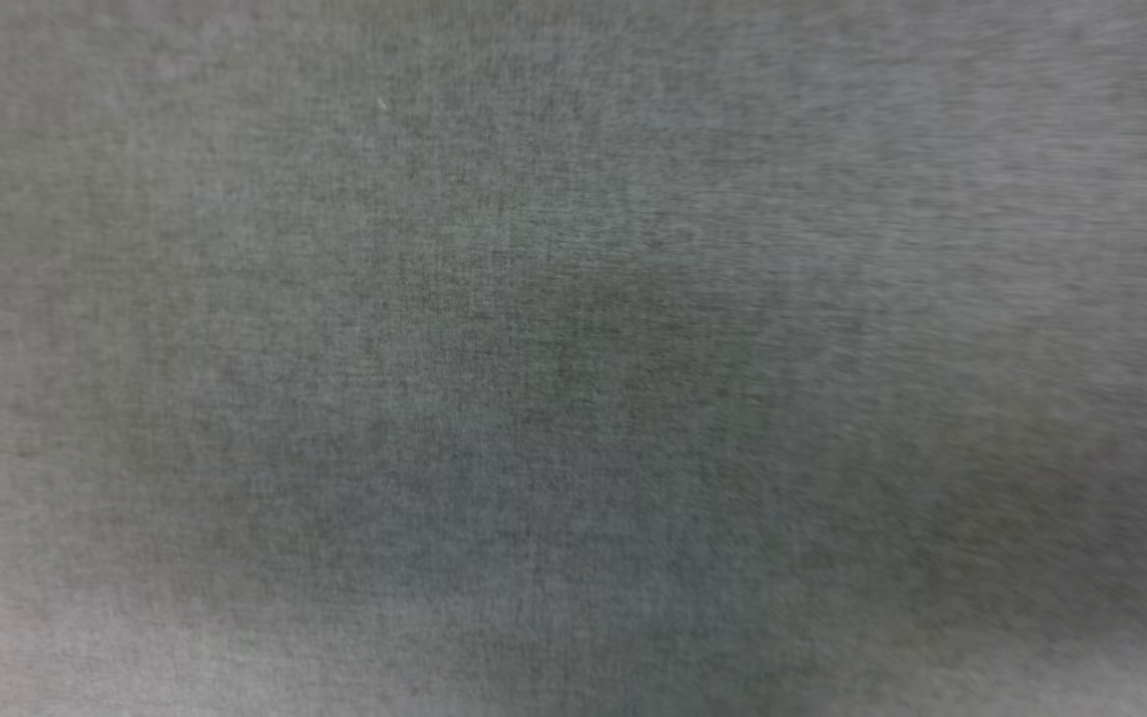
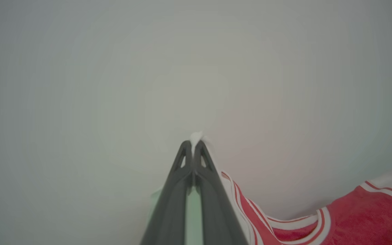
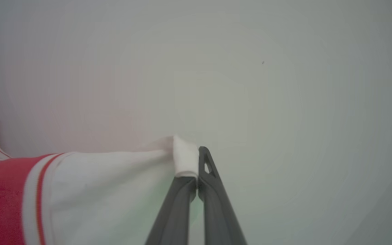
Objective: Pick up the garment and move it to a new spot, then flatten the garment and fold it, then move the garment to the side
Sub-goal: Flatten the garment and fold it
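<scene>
In the left wrist view my left gripper point(image 2: 193, 144) is shut on the garment, with a small tuft of white cloth sticking out past its tips. The garment point(image 2: 359, 217), red with white and red striped trim, hangs to the lower right of the dark fingers point(image 2: 175, 190). In the right wrist view my right gripper point(image 3: 196, 160) is shut on a white sleeve fold that wraps over the left finger. The garment point(image 3: 97, 190) stretches away to the left, white sleeve first, then striped trim and red body.
Behind both grippers lies a plain pale grey-white surface point(image 2: 114, 85), also seen in the right wrist view as a pale surface point(image 3: 301, 119). The head view holds a blurred grey woven-looking texture point(image 1: 573, 358) with no edges or objects to make out.
</scene>
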You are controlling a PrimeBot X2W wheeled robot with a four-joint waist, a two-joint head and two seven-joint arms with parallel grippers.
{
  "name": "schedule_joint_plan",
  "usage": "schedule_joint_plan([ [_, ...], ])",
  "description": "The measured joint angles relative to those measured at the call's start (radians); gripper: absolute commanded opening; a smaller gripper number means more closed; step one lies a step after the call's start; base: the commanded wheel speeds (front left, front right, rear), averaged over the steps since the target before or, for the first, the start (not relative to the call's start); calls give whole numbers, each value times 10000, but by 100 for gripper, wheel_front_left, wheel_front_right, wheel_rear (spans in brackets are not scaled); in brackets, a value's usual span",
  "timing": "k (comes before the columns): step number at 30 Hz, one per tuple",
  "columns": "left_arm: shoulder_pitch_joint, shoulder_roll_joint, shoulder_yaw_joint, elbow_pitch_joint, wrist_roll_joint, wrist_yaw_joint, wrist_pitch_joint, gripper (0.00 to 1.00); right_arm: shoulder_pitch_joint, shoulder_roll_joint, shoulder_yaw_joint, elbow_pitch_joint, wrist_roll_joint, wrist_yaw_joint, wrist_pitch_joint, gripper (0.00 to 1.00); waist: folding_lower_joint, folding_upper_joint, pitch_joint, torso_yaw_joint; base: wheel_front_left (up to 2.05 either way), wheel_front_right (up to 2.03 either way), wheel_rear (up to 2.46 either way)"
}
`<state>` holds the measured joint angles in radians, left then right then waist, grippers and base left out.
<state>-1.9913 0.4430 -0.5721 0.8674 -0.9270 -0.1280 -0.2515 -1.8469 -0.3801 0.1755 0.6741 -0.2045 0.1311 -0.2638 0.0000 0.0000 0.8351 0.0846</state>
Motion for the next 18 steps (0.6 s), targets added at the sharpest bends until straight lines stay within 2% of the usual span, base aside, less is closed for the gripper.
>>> schedule_joint_plan([
  [5, 844, -316, -290, 215, -339, 0, -59, 0, 685, 201, -35, 424, 134, 0, 2, 0, 0, 0, 726, 348, 0, 0, 0],
  [11, 1685, -408, -706, -458, -1112, 0, -86, 0, 1215, 88, 807, 318, 1356, 0, 4, 0, 0, 0, 798, 792, 0, 0, 0],
  [14, 2425, -188, -1258, -1172, -1557, -2, 96, 0, 1895, -314, 1400, -58, 2443, 0, 0, 0, 0, 0, 542, 911, 0, 0, 0],
  [18, 3767, 433, -1927, -2194, -2201, -8, 476, 0, 3521, -965, 2148, -782, 4042, 0, 6, 0, 0, 0, 20, 1005, 0, 0, 0],
])
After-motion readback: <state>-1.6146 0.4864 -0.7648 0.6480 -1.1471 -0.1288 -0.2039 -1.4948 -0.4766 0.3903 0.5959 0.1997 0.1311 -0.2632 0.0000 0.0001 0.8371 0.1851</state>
